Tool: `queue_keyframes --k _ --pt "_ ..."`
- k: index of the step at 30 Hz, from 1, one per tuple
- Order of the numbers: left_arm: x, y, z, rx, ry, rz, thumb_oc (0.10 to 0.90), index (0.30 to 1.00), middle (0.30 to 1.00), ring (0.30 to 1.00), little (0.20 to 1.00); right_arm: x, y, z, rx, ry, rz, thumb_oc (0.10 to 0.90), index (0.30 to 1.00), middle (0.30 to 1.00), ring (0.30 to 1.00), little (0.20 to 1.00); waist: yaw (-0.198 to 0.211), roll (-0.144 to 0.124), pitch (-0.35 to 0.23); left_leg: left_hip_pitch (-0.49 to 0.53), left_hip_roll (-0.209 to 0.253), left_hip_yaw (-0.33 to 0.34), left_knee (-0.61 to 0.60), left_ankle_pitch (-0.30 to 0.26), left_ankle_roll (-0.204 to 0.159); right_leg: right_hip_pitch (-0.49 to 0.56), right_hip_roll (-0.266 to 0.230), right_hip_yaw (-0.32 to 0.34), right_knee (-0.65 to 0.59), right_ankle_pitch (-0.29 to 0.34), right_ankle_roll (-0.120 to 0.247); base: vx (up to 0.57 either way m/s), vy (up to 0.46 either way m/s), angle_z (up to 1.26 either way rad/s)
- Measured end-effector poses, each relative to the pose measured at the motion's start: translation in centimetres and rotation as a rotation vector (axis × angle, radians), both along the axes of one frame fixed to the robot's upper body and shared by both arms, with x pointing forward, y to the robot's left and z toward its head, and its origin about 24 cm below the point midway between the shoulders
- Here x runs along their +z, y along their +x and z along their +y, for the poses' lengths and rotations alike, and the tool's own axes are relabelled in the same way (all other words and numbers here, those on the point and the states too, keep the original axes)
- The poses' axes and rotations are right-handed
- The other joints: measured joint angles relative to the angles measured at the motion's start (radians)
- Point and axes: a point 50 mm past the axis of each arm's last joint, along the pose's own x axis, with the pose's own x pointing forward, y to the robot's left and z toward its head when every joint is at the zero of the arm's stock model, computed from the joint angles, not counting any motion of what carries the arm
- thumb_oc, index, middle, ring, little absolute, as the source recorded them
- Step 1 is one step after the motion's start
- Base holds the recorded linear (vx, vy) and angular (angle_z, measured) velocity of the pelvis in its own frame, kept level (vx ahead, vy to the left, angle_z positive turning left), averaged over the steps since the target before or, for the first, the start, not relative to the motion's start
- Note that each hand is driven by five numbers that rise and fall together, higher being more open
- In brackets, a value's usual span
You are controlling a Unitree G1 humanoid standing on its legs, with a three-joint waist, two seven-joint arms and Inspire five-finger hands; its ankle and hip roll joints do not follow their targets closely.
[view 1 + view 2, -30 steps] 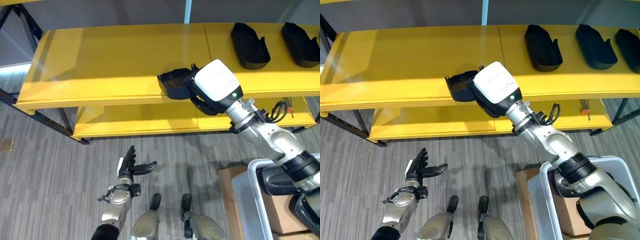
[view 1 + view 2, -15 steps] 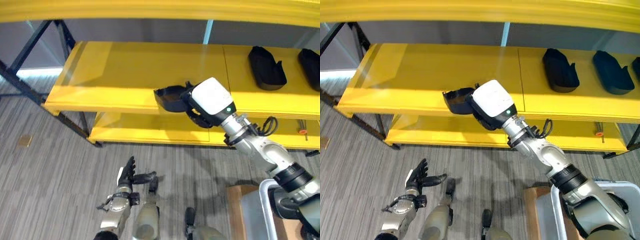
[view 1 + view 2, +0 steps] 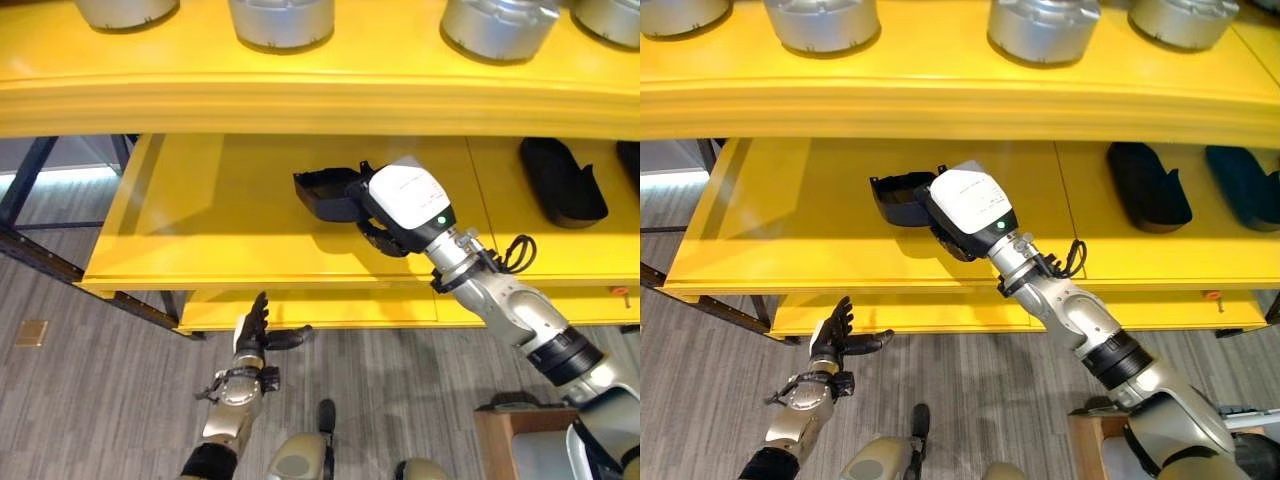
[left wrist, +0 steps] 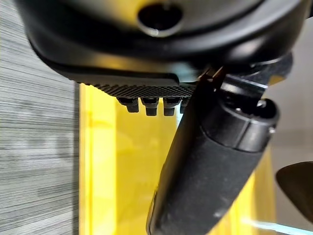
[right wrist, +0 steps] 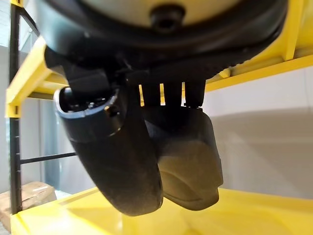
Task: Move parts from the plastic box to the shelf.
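Note:
My right hand (image 3: 383, 236) reaches over the middle yellow shelf (image 3: 200, 220) and is shut on a black moulded part (image 3: 325, 192), held just above the shelf board. In the right wrist view the thumb (image 5: 117, 161) and fingers curl round that part (image 5: 190, 161). Two more black parts (image 3: 1148, 185) (image 3: 1246, 187) lie farther right on the same shelf. My left hand (image 3: 255, 335) hangs low over the floor, open, fingers straight and holding nothing.
Several silver metal pots (image 3: 280, 18) stand on the top shelf, whose front edge overhangs the middle one. A lower yellow shelf (image 3: 300, 312) sits beneath. A cardboard box (image 3: 497, 435) is at the lower right. Grey carpet lies in front of the rack.
I have moved forward, bringing the top shelf into view. My right hand has carried the black part from the shelf's front edge farther in over the board. The left hand stays as it was.

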Motion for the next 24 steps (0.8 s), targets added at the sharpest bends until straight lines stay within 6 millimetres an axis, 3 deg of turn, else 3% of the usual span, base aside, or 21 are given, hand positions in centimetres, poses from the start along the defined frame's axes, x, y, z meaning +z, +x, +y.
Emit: queue_keyframes --k 2,3,4,5,7,9,11,12,13,14,17,19,24 --pt "0.1 0.0 0.2 -0.004 0.001 -0.002 0.900 1.000 1.000 1.000 1.000 0.1 -0.1 0.2 0.010 0.004 -0.001 0.400 0.300 0.300 0.300 0.300 -0.002 0.005 0.003 0.018 -0.003 0.005 0.006 -0.017 0.008 -0.040 -0.062 -0.043 -0.017 -0.027 -0.030 0.15 -0.063 -0.01" --pt "-0.2 -0.4 0.5 0.008 0.002 0.011 0.900 1.000 1.000 1.000 1.000 0.1 -0.2 0.5 0.021 0.010 0.001 0.400 0.300 0.300 0.300 0.300 -0.003 0.006 0.003 0.028 -0.001 0.016 0.007 -0.021 0.003 -0.037 -0.121 -0.098 -0.134 -0.028 -0.037 0.12 -0.121 -0.28" --pt "-0.4 -0.8 1.0 0.022 0.005 0.020 0.900 1.000 1.000 1.000 1.000 0.0 -0.3 1.0 0.039 0.020 0.004 0.400 0.300 0.300 0.300 0.300 -0.007 0.006 0.003 0.032 -0.001 0.031 0.008 -0.026 0.001 -0.019 -0.164 -0.141 -0.318 0.010 -0.028 0.20 -0.232 -0.17" --pt "-0.4 -1.0 1.4 0.033 0.012 0.022 0.900 1.000 1.000 1.000 1.000 -0.4 -0.3 1.1 0.044 0.016 0.017 0.400 0.300 0.300 0.300 0.300 -0.023 0.007 0.004 0.036 0.017 0.020 0.006 -0.034 -0.008 -0.021 -0.210 -0.138 -0.482 0.092 -0.014 0.24 -0.289 -0.12" --pt "-0.6 -1.4 1.9 0.057 0.011 0.027 0.900 1.000 1.000 1.000 1.000 -0.8 0.0 1.2 0.037 0.018 0.038 0.400 0.300 0.300 0.300 0.300 -0.022 0.003 0.001 0.042 0.028 0.017 0.008 -0.050 -0.031 0.002 -0.227 -0.133 -0.693 0.174 0.039 0.15 -0.216 -0.03" --pt "-0.7 -1.4 2.0 0.061 0.013 0.029 0.900 1.000 1.000 1.000 1.000 -0.9 0.1 1.0 0.026 0.013 0.040 0.400 0.300 0.300 0.300 0.300 -0.054 0.000 0.002 0.037 0.035 -0.017 0.006 -0.042 -0.040 -0.001 -0.206 -0.044 -0.757 0.236 0.054 0.12 -0.273 0.43" --pt "-0.8 -1.3 1.4 0.059 -0.008 0.031 0.900 1.000 1.000 1.000 1.000 -1.1 0.2 0.2 -0.008 -0.004 0.046 0.400 0.300 0.300 0.300 0.300 -0.068 -0.010 -0.001 0.053 0.031 -0.066 0.011 -0.047 -0.065 0.041 -0.171 -0.046 -0.705 0.261 0.051 0.12 -0.276 0.74" --pt "-1.0 -1.7 1.6 0.069 -0.010 0.039 0.900 1.000 1.000 1.000 1.000 -1.1 0.3 0.2 -0.013 -0.007 0.050 0.400 0.300 0.300 0.300 0.300 -0.049 -0.026 -0.007 0.075 0.031 -0.066 -0.003 -0.046 -0.083 0.062 -0.150 -0.112 -0.696 0.277 0.027 0.13 -0.286 0.29" --pt "-1.3 -2.5 2.2 0.086 -0.002 0.054 0.900 1.000 1.000 1.000 1.000 -1.3 0.3 0.4 -0.008 0.003 0.057 0.400 0.300 0.300 0.300 0.300 -0.031 -0.055 -0.025 0.094 0.028 -0.065 -0.013 -0.052 -0.105 0.094 -0.120 -0.128 -0.700 0.312 -0.005 0.12 -0.264 -0.19" --pt "-1.6 -3.0 2.6 0.110 -0.003 0.065 0.900 1.000 1.000 1.000 1.000 -1.1 0.5 0.7 -0.003 0.016 0.056 0.400 0.300 0.300 0.300 0.300 -0.009 -0.067 -0.036 0.102 0.039 -0.058 -0.013 -0.061 -0.127 0.114 -0.108 -0.165 -0.728 0.261 0.007 0.10 -0.259 -0.24" --pt "-1.8 -3.5 2.9 0.136 -0.016 0.072 0.900 1.000 1.000 1.000 1.000 -0.9 0.5 0.9 0.009 0.029 0.051 0.400 0.300 0.300 0.300 0.300 -0.018 -0.052 -0.040 0.108 0.115 -0.069 -0.022 -0.051 -0.170 0.141 -0.034 -0.174 -0.756 0.235 0.011 0.08 -0.193 0.00" --pt "-2.0 -3.5 2.1 0.131 -0.044 0.075 0.900 1.000 1.000 1.000 1.000 -1.0 0.6 0.4 -0.005 0.010 0.052 0.400 0.300 0.300 0.300 0.300 -0.034 -0.041 -0.043 0.125 0.191 -0.072 -0.048 -0.035 -0.194 0.153 0.044 -0.193 -0.757 0.212 -0.025 0.09 -0.202 0.08" --pt "-2.6 -3.4 -1.1 0.055 -0.118 0.087 0.900 1.000 1.000 1.000 1.000 -1.2 0.7 -1.1 -0.047 -0.028 0.056 0.400 0.300 0.300 0.300 0.300 -0.086 -0.012 -0.053 0.135 0.243 -0.088 -0.077 -0.024 -0.212 0.163 0.090 -0.215 -0.757 0.202 -0.051 0.06 -0.107 0.10"
